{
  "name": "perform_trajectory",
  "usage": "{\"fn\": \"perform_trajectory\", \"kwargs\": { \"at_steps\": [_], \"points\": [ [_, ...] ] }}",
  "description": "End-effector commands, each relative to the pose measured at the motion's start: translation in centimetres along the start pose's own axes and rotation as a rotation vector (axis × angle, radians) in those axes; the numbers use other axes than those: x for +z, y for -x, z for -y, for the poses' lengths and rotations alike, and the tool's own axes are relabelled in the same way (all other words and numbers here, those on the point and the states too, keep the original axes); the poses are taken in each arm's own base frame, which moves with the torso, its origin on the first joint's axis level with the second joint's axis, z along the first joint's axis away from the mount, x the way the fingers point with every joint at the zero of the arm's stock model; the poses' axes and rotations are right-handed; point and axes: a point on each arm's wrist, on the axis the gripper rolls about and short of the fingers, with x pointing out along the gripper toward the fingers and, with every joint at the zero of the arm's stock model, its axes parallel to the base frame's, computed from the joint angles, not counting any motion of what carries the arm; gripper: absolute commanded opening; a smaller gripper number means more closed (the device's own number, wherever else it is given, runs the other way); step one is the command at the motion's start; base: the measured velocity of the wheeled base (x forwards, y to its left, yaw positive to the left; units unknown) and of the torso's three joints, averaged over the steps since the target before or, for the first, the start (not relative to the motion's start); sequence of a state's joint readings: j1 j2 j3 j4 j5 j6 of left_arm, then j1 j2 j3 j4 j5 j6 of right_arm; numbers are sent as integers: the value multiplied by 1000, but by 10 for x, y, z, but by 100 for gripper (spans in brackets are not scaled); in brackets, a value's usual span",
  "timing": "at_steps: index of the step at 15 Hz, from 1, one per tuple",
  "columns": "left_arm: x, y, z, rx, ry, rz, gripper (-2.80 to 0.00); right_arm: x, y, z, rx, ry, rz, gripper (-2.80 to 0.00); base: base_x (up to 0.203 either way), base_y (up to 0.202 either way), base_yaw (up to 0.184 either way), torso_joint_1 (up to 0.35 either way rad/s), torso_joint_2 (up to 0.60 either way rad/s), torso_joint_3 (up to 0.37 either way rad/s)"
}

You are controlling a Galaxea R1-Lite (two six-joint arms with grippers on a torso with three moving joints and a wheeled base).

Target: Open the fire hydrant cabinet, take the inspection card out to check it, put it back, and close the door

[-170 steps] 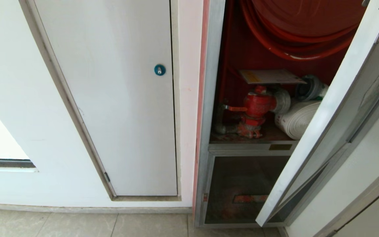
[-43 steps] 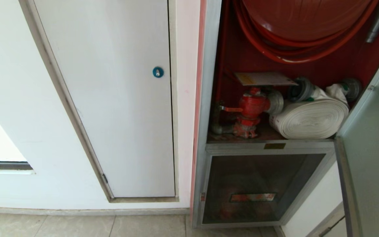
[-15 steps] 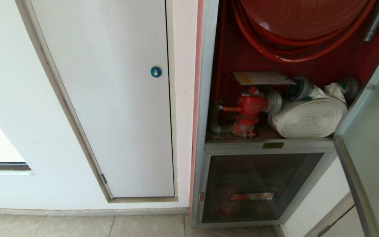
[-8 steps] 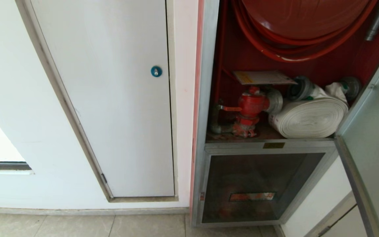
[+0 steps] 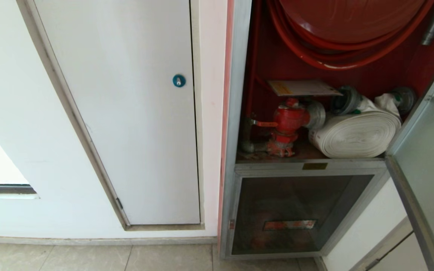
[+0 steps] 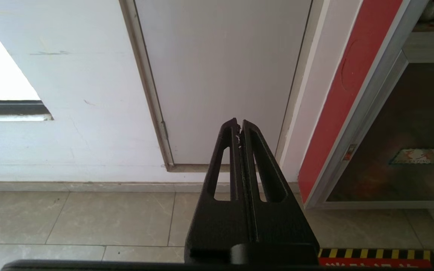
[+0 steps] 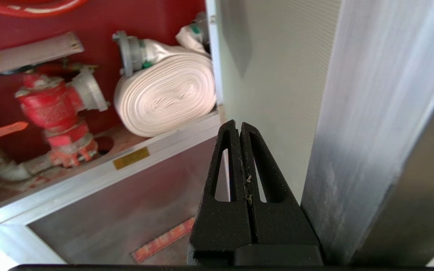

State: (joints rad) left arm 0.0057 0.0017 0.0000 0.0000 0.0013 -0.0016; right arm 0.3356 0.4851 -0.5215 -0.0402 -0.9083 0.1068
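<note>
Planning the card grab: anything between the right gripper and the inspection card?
Nothing visible blocks it. The door is swung wide, and the inspection card lies exposed atop the red valve. The right gripper, shut, sits beside the door's inner face, with the white rolled hose off to the side.

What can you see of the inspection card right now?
The card is a flat white rectangle with a yellow strip at its left end, looking laminated. It lies roughly level inside the open cabinet, above the red valve and seemingly resting on it, below the hose reel. Its print is unreadable. No tool touches it.
</note>
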Motion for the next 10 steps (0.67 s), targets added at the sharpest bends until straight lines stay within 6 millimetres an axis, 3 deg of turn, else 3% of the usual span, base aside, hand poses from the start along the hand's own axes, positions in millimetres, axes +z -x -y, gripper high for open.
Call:
{"fn": "perform_trajectory", "kwargs": {
  "at_steps": [1, 10],
  "points": [
    [0, 0, 0, 1, 0, -1, -280, 3, 5, 6, -15, -20, 27, -280, 0, 0, 0, 0, 0, 0],
    [0, 0, 0, 1, 0, -1, -280, 7, 14, 14, -102, -29, 78, -280, 0, 0, 0, 0, 0, 0]
  ]
}}
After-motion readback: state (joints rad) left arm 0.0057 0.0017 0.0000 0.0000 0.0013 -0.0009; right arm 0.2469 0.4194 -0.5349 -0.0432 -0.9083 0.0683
